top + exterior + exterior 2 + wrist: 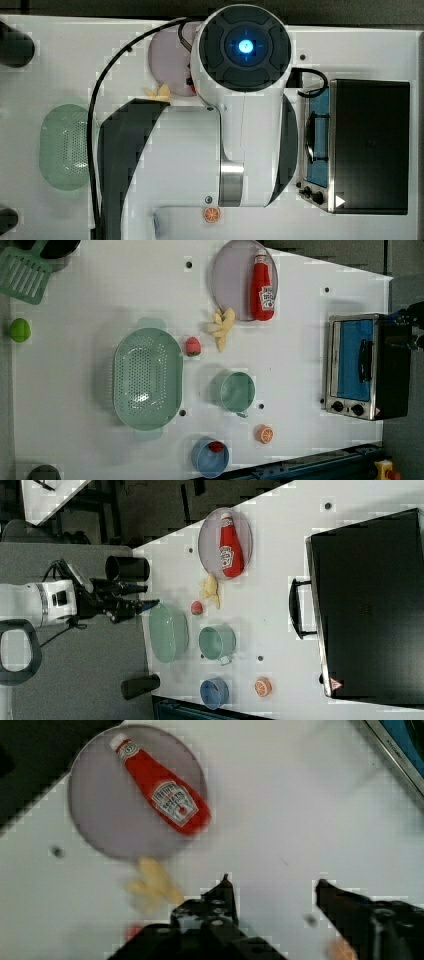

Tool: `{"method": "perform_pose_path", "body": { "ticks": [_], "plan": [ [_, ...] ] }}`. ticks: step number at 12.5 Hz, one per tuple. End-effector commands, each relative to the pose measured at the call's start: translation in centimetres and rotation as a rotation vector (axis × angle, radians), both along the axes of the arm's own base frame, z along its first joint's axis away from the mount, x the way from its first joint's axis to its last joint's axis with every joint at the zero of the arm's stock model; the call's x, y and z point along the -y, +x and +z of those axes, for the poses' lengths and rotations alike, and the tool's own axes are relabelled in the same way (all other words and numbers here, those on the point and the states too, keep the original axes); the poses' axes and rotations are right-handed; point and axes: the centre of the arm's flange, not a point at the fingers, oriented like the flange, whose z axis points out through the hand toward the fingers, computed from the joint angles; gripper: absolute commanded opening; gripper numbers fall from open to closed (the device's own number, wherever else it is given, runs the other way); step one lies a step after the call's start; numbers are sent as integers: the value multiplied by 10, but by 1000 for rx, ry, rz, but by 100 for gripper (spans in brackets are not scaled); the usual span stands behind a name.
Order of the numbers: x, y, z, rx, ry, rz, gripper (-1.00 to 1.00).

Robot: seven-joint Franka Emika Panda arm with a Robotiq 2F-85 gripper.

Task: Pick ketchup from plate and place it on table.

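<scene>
The ketchup (262, 287), a small red bottle with a white cap, lies on its side on the mauve-grey plate (232, 280) near the far edge of the white table (300, 330). The right view has the ketchup (229, 547) flat on the plate (210, 537). In the wrist view the ketchup (162, 795) lies across the plate (100, 815). My gripper (273, 885) is open and empty, well above the table and off to the side of the plate. In the right view the gripper (145, 596) hangs high over the middle of the table. In the top view the arm covers the right part of the plate (167, 55).
A yellow banana toy (222, 327) touches the plate's rim, with a strawberry (193, 346) beside it. A green basket (146, 379), green cup (237, 391), blue bowl (210, 457) and orange slice (264, 433) stand nearer. A toaster oven (362, 367) sits at the left view's right.
</scene>
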Motion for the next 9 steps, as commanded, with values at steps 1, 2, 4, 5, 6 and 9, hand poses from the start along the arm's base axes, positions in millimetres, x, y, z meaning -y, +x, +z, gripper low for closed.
{"method": "perform_pose_path", "body": {
  "ticks": [1,2,4,5,6,9],
  "plan": [
    [21,-61,73,-32,-2,-79,54],
    [20,-60,72,-33,-2,-77,76],
    [16,-55,64,-45,-1,-65,100],
    [13,-50,57,-58,0,-52,100],
    [9,-44,48,-70,1,-36,100],
    [-4,-21,14,-91,7,36,100]
  ]
}}
